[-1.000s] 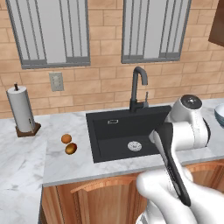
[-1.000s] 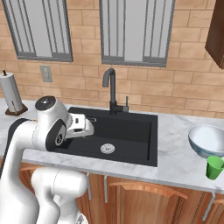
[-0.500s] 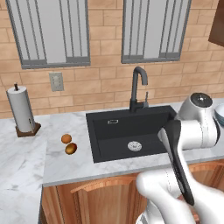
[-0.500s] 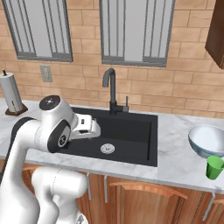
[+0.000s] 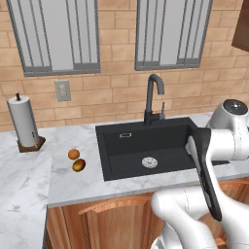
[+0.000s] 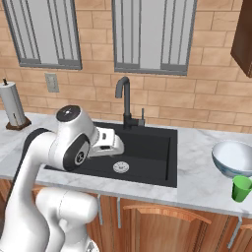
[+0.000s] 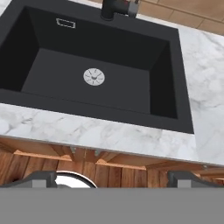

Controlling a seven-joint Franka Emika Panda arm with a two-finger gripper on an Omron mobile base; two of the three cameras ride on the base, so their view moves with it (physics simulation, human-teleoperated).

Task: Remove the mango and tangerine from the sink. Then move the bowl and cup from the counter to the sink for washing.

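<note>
1. Change over the last second: in the left base view the arm's upper joint has swung right, toward the right end of the counter (image 5: 29, 180); nothing else has moved. In the right base view the wrist has crept right along the sink's near rim.
2. Left of the sink (image 5: 116, 160), the tangerine (image 5: 73, 154) and the mango (image 5: 79, 165) are seen lying on the marble, the two just beside each other, well apart from the basin. The removal half is judged done.
3. The basin is seen bare except for the silver drain (image 7: 94, 77); the black tap (image 6: 126, 101) stands at its back edge.
4. The gripper (image 7: 111, 178) is seen in the hand view above the near rim of the sink, looking down into it. Jaws are set wide, tips far apart, nothing held between them.
5. Right of the sink, the bowl (image 6: 234, 157) is seen upright on the counter, with the green cup (image 6: 241, 188) just in front of it, very close; contact cannot be told. Neither is in the sink yet.
6. Meaning: the rightward swing is judged to be the approach to the bowl and cup. The second half is not yet begun.
7. Writing: no brand, label or readable text is visible. The small plate on the sink's back wall is too small to read. The paper towel roll (image 5: 22, 119) at far left is blank.
</note>
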